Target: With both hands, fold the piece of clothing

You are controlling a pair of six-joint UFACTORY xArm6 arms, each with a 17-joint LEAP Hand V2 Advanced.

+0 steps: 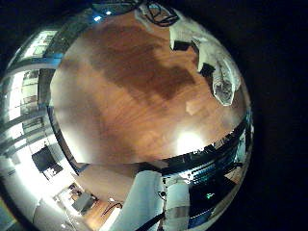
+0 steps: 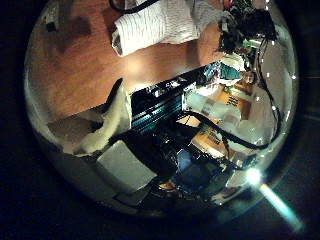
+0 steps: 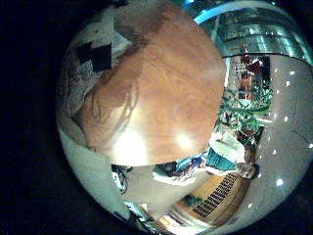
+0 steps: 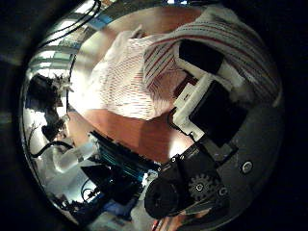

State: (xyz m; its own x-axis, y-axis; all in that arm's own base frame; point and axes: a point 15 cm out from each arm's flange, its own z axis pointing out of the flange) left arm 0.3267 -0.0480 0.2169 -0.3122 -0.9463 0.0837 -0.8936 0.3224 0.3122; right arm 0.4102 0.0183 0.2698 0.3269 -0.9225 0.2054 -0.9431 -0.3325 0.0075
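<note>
Striped cloth (image 4: 144, 72) fills the upper middle of the right thumb side palm view on the wooden counter (image 4: 144, 135), under the right hand (image 4: 217, 101) whose fingers look released; soft, light, best pinched at an edge, left hand's fingers I cannot tell.

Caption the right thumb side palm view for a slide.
Right hand fingers resting on striped clothing on the wooden table.
</note>
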